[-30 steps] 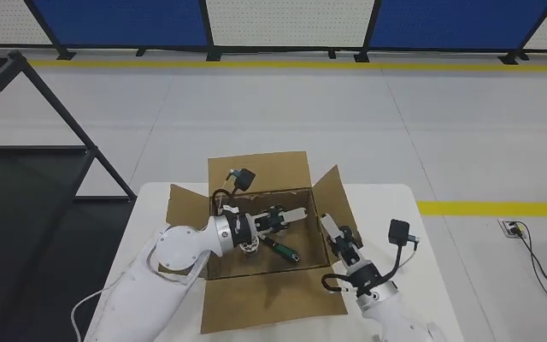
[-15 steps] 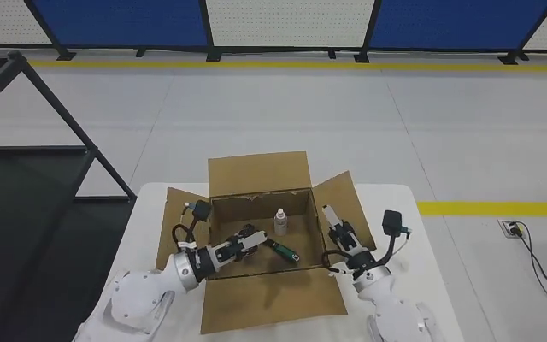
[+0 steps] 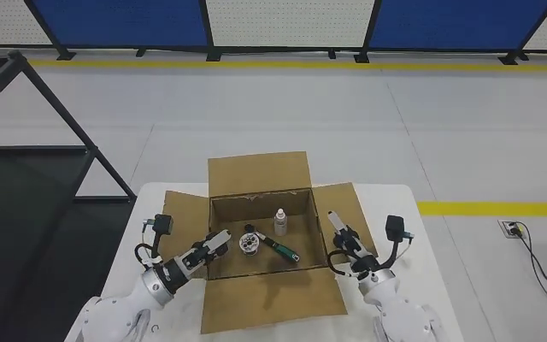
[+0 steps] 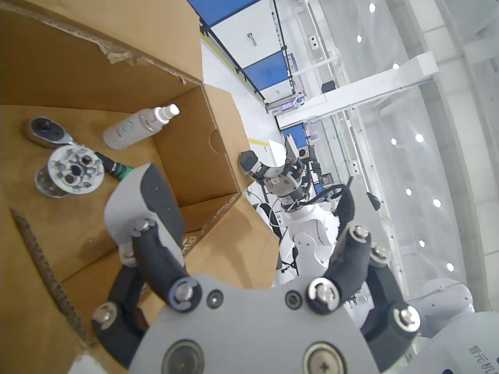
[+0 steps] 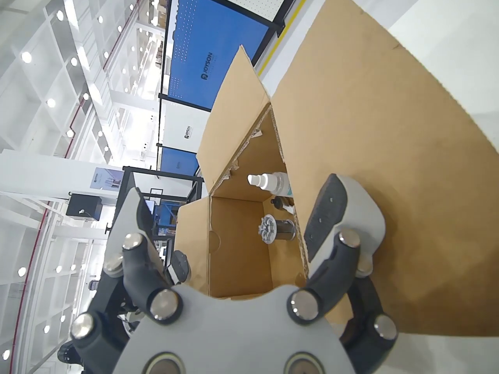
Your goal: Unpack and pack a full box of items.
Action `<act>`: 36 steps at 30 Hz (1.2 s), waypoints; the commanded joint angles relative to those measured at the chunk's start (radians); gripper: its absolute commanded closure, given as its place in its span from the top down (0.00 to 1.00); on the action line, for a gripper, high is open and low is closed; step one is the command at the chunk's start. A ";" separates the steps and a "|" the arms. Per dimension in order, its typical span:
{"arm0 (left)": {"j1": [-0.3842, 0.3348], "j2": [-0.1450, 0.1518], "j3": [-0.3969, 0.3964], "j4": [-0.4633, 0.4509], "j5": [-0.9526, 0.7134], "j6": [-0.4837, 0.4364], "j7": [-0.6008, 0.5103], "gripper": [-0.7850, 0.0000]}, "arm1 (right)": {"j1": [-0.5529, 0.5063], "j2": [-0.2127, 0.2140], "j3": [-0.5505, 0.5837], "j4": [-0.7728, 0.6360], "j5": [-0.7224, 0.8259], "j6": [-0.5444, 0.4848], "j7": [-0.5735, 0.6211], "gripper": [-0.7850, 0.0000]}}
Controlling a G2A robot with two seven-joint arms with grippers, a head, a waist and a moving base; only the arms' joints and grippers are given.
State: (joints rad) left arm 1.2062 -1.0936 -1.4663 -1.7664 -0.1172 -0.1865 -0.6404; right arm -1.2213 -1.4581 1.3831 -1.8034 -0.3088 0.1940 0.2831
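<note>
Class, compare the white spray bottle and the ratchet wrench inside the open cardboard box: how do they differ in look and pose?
The spray bottle stands upright; the ratchet wrench lies flat on the box floor. The bottle is pale plastic with a white nozzle; the wrench has a metal head and a green-and-black handle. Both sit inside the cardboard box.

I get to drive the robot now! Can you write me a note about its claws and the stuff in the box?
Box: flaps open. Inside are a spray bottle standing upright, a metal spool, and a ratchet wrench lying by the spool.
Left claw: open, empty, at the box's left wall.
Right claw: open, empty, by the box's right side.
Done: box opened.
Left to do: all three things sit in the box; probably lift them out, then pack them back.
</note>
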 commanded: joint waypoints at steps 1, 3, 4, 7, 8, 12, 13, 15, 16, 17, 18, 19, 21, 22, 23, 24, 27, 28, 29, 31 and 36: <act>0.012 0.002 -0.015 0.004 0.000 0.000 -0.002 1.00 | -0.003 0.003 -0.001 0.003 -0.002 -0.007 0.025 1.00; 0.019 0.004 -0.025 0.007 0.002 0.001 -0.006 1.00 | -0.004 0.004 -0.004 0.004 -0.006 -0.007 0.036 1.00; 0.023 0.005 -0.031 0.009 0.002 0.001 -0.009 1.00 | -0.004 0.005 -0.006 0.007 -0.005 -0.010 0.044 1.00; 0.031 0.008 -0.044 0.015 0.007 0.004 -0.011 1.00 | -0.007 0.007 -0.009 0.010 -0.004 -0.011 0.048 1.00; 0.032 0.008 -0.047 0.016 0.008 0.005 -0.010 1.00 | -0.006 0.007 -0.009 0.010 -0.004 -0.011 0.049 1.00; 0.036 0.011 -0.063 0.024 0.012 0.006 -0.009 1.00 | -0.010 0.011 -0.016 0.008 0.000 -0.026 0.069 1.00; 0.037 0.012 -0.070 0.026 0.017 0.008 -0.006 1.00 | -0.012 0.012 -0.021 0.006 -0.006 -0.028 0.077 1.00; 0.038 0.014 -0.080 0.031 0.019 0.008 -0.006 1.00 | -0.014 0.013 -0.028 0.004 -0.009 -0.032 0.087 1.00; 0.039 0.015 -0.085 0.034 0.019 0.008 -0.007 1.00 | -0.015 0.014 -0.030 0.003 -0.009 -0.031 0.088 1.00; 0.039 0.015 -0.089 0.035 0.020 0.008 -0.007 1.00 | -0.016 0.014 -0.033 0.002 -0.010 -0.031 0.089 1.00; 0.040 0.017 -0.097 0.038 0.022 0.009 -0.006 1.00 | -0.018 0.014 -0.037 0.000 -0.012 -0.034 0.093 1.00; 0.042 0.018 -0.103 0.040 0.022 0.010 -0.007 1.00 | -0.019 0.015 -0.040 -0.001 -0.011 -0.037 0.095 1.00; 0.044 0.020 -0.117 0.044 0.020 0.010 -0.010 1.00 | -0.023 0.016 -0.043 -0.004 -0.007 -0.043 0.099 1.00; 0.045 0.021 -0.126 0.046 0.018 0.009 -0.011 1.00 | -0.027 0.017 -0.045 -0.005 -0.006 -0.047 0.101 1.00; 0.046 0.022 -0.130 0.046 0.017 0.008 -0.010 1.00 | -0.028 0.018 -0.046 -0.006 -0.007 -0.048 0.101 1.00; 0.048 0.022 -0.135 0.047 0.015 0.007 -0.011 1.00 | -0.031 0.018 -0.048 -0.008 -0.008 -0.049 0.102 1.00; 0.052 0.023 -0.145 0.046 -0.004 -0.001 -0.012 1.00 | -0.037 0.020 -0.053 -0.022 -0.014 -0.057 0.095 1.00; 0.055 0.024 -0.148 0.043 -0.012 -0.007 -0.014 1.00 | -0.041 0.020 -0.055 -0.029 -0.014 -0.063 0.087 1.00; 0.057 0.024 -0.151 0.040 -0.015 -0.011 -0.016 1.00 | -0.045 0.020 -0.056 -0.039 -0.013 -0.069 0.081 1.00; 0.064 0.025 -0.155 0.028 -0.030 -0.024 -0.018 1.00 | -0.053 0.021 -0.060 -0.063 -0.013 -0.079 0.067 1.00; 0.094 0.026 -0.186 -0.012 -0.088 -0.070 -0.021 1.00 | -0.051 0.021 -0.086 -0.136 -0.024 -0.087 0.057 1.00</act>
State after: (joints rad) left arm 1.2945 -1.0675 -1.6457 -1.7727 -0.1955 -0.2487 -0.6615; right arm -1.2746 -1.4368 1.3028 -1.9294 -0.3317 0.1066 0.3374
